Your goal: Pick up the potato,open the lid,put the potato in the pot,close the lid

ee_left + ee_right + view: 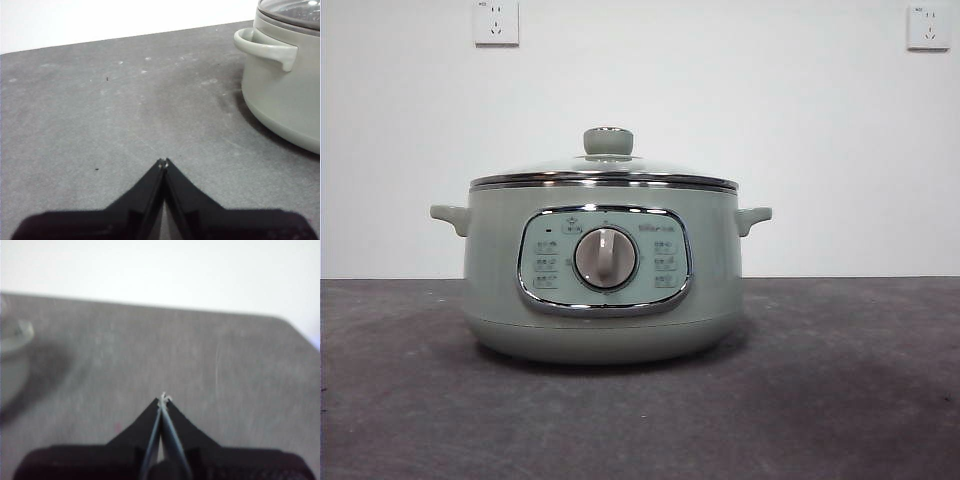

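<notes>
The pale sage-green pot point(603, 290) stands in the middle of the dark table, its dial facing the front view. The glass lid point(605, 170) with its pale green knob sits shut on the pot. The potato is not in view in any frame. My left gripper point(164, 162) is shut and empty over the bare table, apart from the pot point(285, 85) and its side handle. My right gripper point(163, 399) is shut and empty over the table, with the pot's other handle point(17, 335) blurred at the edge of its view. Neither arm shows in the front view.
The grey table point(840, 400) runs to a white wall with two sockets point(496, 22) high up. The table's far edge and a corner show in the right wrist view point(280, 320).
</notes>
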### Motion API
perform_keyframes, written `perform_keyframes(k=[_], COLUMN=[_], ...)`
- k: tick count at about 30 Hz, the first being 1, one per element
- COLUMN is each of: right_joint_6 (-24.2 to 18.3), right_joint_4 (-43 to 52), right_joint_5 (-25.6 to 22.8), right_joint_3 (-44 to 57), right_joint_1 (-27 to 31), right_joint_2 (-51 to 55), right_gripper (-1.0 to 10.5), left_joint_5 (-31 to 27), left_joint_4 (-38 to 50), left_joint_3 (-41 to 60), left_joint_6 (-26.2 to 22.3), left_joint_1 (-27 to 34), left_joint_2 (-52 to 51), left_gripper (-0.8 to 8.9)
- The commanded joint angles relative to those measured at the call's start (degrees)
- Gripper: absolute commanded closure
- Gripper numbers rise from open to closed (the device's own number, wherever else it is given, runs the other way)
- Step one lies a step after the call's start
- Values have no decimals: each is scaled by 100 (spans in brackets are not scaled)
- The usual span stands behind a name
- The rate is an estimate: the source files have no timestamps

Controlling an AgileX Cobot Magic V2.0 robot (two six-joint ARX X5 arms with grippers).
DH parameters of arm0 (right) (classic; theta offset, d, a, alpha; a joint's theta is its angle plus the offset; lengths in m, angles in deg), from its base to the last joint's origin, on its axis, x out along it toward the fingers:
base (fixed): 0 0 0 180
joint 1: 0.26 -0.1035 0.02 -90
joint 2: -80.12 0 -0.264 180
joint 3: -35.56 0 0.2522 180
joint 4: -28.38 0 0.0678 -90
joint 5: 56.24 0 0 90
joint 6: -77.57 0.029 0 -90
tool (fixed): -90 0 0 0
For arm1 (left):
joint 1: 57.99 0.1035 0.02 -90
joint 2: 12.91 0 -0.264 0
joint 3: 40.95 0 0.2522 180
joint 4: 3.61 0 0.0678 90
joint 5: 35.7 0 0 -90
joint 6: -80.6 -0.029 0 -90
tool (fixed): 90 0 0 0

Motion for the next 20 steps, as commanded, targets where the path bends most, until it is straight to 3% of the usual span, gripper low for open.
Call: perform_keyframes(k=[1, 6, 20], right_joint_6=[-44, -42, 15], right_joint_4=[105, 118, 264], right_joint_5=[2, -7, -157], right_joint_3=[551, 986, 1036], right_joint_1=[39, 37, 28], right_joint_2=[319, 616, 826], right_gripper=[945, 945, 945], left_joint_5=[-13, -13, -9], left_joint_4=[42, 42, 42], left_joint_3=[63, 63, 63], left_joint_6=[59, 59, 57], left_joint_1=[17, 17, 17], left_joint_2=[2, 2, 48], left_gripper=[815, 815, 815])
